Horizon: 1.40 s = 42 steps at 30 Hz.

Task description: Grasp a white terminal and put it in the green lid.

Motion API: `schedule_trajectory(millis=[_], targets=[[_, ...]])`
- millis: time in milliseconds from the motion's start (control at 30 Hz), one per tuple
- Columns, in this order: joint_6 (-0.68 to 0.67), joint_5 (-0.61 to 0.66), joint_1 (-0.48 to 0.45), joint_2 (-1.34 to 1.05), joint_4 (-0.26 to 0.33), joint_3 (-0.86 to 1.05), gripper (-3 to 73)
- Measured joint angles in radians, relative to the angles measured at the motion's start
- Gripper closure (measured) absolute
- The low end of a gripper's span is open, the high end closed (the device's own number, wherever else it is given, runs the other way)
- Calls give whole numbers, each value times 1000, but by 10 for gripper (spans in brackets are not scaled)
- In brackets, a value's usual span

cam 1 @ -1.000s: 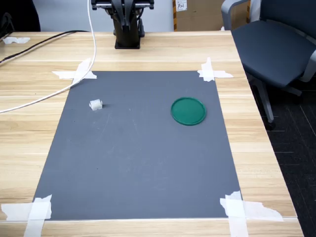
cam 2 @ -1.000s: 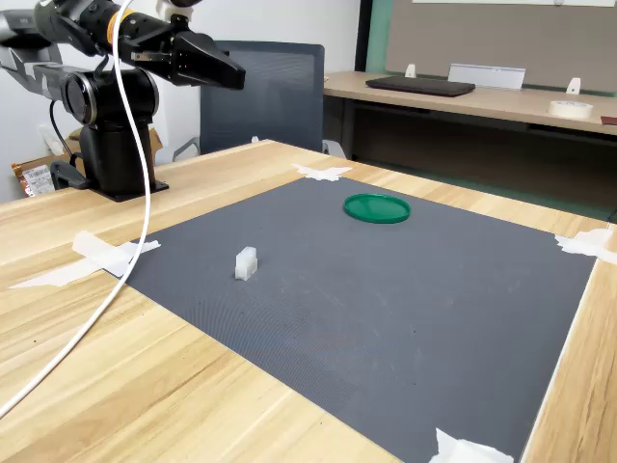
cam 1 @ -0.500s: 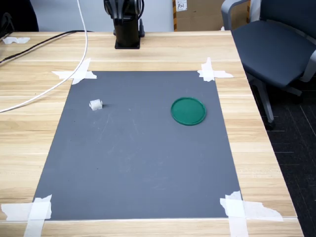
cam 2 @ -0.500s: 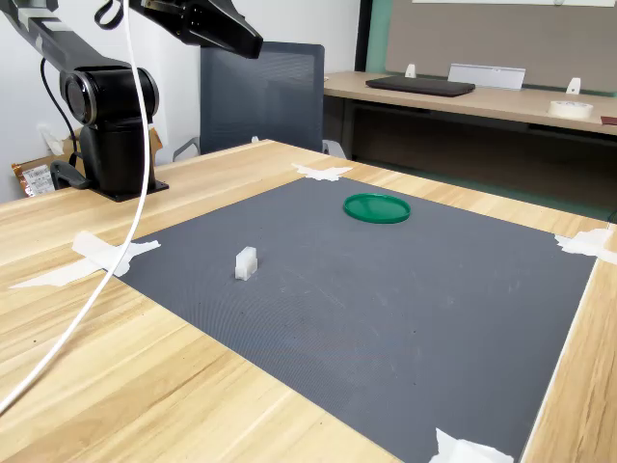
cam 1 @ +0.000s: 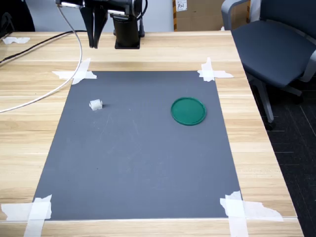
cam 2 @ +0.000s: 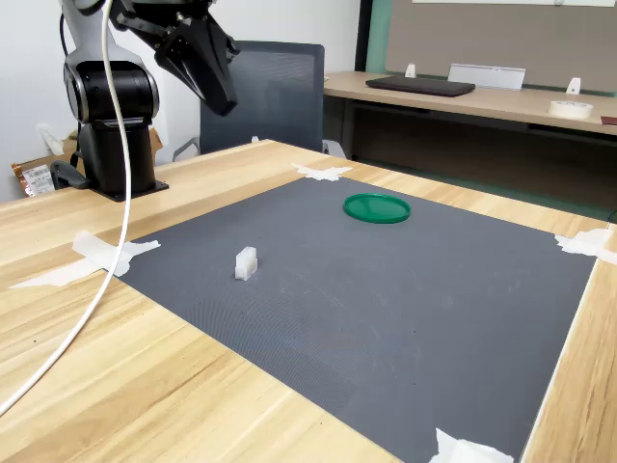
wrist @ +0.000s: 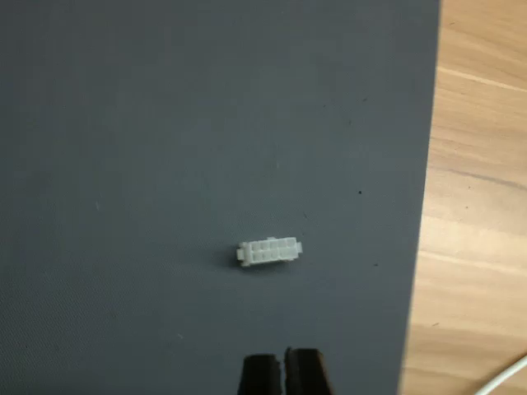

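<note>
The white terminal (cam 2: 246,262) lies alone on the dark mat (cam 2: 386,289), near the second exterior view's left edge; the green lid (cam 2: 376,207) sits farther back, well apart; beyond, the hand (cam 2: 220,96) hangs high over the counter (cam 2: 145,347), fingertips pressed together, grasping nothing.

Arm base (cam 2: 114,125) stood on the wood table (cam 2: 145,386) at the second exterior view's left. Gripper (cam 2: 221,96) hung high, angled down, fingers together. Terminal (cam 2: 246,262) sat on the dark mat (cam 2: 386,289), well apart from the lid (cam 2: 376,207). White cable (cam 2: 92,299) trailed across the table.
</note>
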Motion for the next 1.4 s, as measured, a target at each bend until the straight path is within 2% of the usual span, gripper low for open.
schedule_trajectory(millis=[100,300,467,700,900,1067,1300,1400], targets=[[-77,79,-1,60,-6,-98,723],[-278,281,-1,185,32,-296,723],[-456,422,-1,277,12,-366,723],[-638,417,-1,366,-6,-380,723],[-742,466,-1,428,-74,-386,684],[-819,507,-1,490,-107,-430,558],[-844,484,-1,592,-103,-509,228],[-851,456,-1,626,-100,-511,127]])
